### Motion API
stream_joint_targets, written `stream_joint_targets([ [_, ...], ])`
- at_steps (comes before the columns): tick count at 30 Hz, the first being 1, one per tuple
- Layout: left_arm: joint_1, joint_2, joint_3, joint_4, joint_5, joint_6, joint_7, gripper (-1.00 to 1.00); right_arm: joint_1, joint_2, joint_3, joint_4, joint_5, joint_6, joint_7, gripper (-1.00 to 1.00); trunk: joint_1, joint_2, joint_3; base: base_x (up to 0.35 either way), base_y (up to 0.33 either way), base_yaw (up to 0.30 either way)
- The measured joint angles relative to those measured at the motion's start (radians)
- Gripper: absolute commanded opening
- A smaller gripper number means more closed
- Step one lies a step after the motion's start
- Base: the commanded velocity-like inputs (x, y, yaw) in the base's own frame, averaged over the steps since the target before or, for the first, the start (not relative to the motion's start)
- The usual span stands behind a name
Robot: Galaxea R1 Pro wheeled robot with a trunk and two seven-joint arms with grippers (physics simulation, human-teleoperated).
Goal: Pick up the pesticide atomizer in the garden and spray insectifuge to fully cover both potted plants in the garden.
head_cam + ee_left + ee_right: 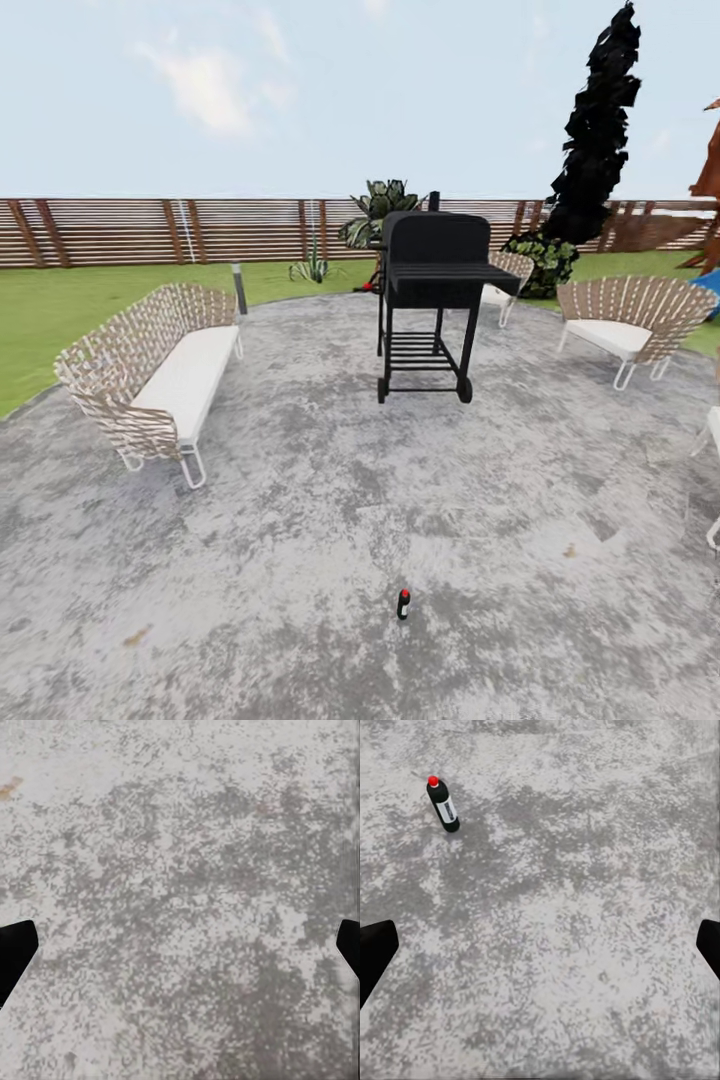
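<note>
The pesticide atomizer [403,603], a small dark bottle with a red cap, stands upright on the mottled grey patio [300,520] of the garden, close in front of me. In the right wrist view the atomizer [444,806] stands well ahead of my right gripper [542,949] and off to one side. That gripper is open, with bare paving between its dark fingertips [375,952]. My left gripper [182,949] is open too, over bare paving. A potted plant is in view behind the barbecue grill.
A black barbecue grill [432,290] stands mid-patio. A wicker bench [160,370] is at the left, wicker chairs [630,320] at the right. Beyond lie the lawn [40,310], a spiky agave [312,268], a dark tall tree [600,120] and the slatted fence [150,230].
</note>
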Motion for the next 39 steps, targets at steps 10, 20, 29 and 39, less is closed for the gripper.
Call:
stream_joint_targets([
  [10, 0.0, 0.001, 0.001, 0.0, 0.0, -0.001, 0.0, 1.0, 0.0, 0.0, 0.0, 0.003, 0.0, 0.0, 0.0, 1.0, 0.0, 0.0, -0.001, 0.133, 0.223, -0.289],
  [20, 0.0, 0.001, 0.003, 0.0, 0.003, 0.0, 0.0, 1.0, 0.0, 0.0, 0.0, 0.004, 0.0, 0.0, 0.0, 1.0, 0.0, 0.0, -0.001, 0.02, 0.304, -0.298],
  [29, 0.0, 0.0, 0.003, 0.0, 0.001, 0.0, -0.001, 1.0, 0.0, 0.0, -0.001, 0.004, 0.0, 0.0, 0.0, 1.0, 0.0, 0.0, -0.001, 0.03, 0.307, -0.3],
  [39, 0.0, 0.0, 0.001, 0.0, 0.0, 0.0, -0.001, 1.0, 0.0, 0.0, -0.001, 0.001, 0.0, 0.001, 0.0, 1.0, 0.0, 0.0, -0.001, 0.001, 0.231, -0.3],
])
